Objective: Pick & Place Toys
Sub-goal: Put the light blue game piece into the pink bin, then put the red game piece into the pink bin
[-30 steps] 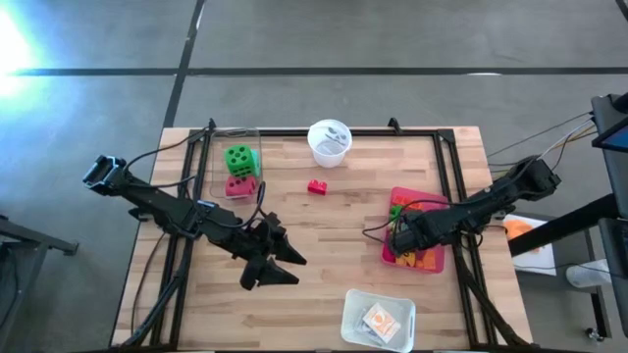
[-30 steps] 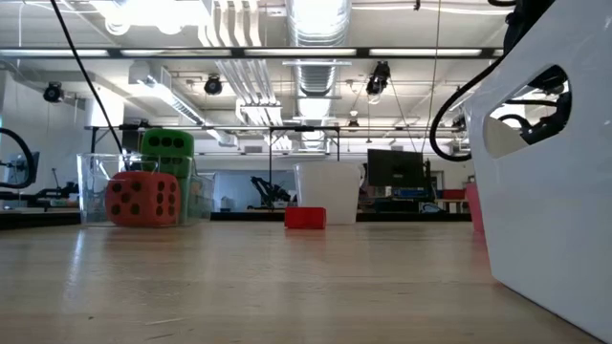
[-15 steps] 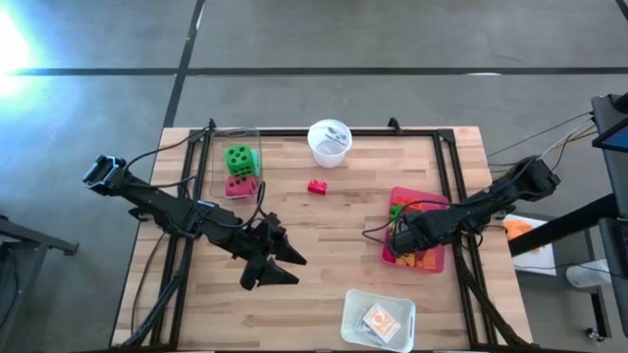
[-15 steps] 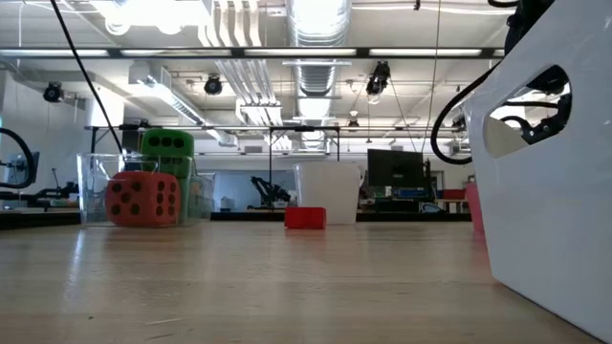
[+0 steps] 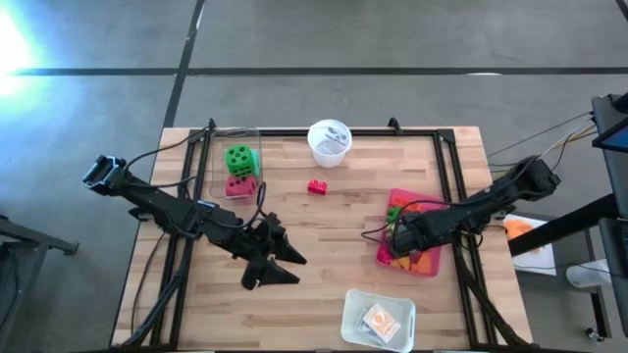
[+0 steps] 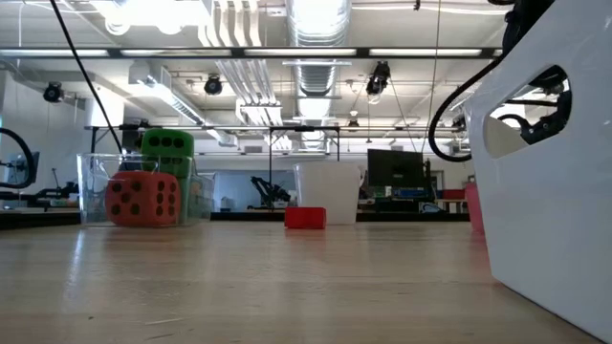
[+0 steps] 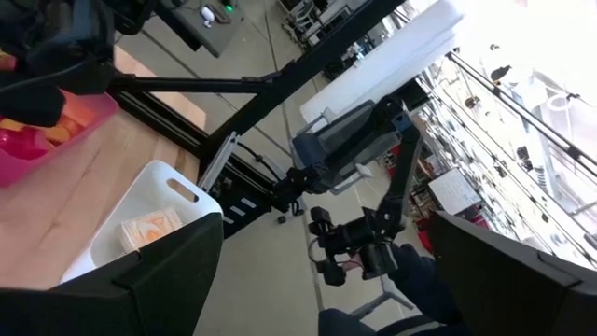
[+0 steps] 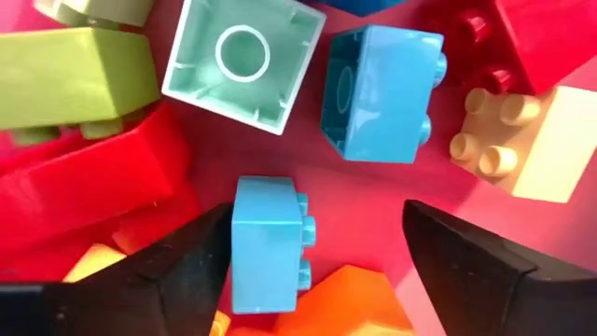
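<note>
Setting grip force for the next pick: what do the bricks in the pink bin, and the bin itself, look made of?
Bricks: hard moulded plastic, it seems, smooth with a slight sheen; crisp studs and hollow undersides show. Pink bin: likely glossy plastic too, judging by its even colour and soft reflections. The right gripper hangs open over the light blue brick.

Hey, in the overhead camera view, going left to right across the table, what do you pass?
Left gripper and clear box holding the green die and red die → lone red brick → white cup → white tray → right gripper over the pink bin.
</note>
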Controlling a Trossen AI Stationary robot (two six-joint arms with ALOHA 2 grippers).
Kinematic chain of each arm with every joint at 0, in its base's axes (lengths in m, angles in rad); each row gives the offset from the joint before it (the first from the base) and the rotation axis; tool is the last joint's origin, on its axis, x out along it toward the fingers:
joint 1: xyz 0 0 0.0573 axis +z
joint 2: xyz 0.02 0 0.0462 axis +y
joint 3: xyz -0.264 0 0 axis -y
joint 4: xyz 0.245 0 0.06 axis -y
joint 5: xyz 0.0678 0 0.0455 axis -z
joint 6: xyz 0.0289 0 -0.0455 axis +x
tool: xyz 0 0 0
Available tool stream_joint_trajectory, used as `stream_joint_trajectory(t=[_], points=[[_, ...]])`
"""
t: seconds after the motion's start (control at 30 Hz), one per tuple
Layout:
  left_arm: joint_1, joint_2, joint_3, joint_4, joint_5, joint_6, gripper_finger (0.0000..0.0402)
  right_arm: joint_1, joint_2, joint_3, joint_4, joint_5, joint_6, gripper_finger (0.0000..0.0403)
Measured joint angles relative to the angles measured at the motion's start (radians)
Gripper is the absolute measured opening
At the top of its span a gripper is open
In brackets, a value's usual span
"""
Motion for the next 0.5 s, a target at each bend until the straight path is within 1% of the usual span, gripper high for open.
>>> stream_joint_trajectory(t=[0.2, 0.5], points=[[0.002, 0.000, 0.000, -0.006, -0.016, 0.000, 0.0379, 0.000, -0.003, 0.038, -0.030, 0.000, -0.024, 0.0329], [0.010, 0.000, 0.000, -0.042, -0.044, -0.004, 0.0379, 0.002, -0.004, 0.160, -0.165, -0.005, -0.102, 0.0331]])
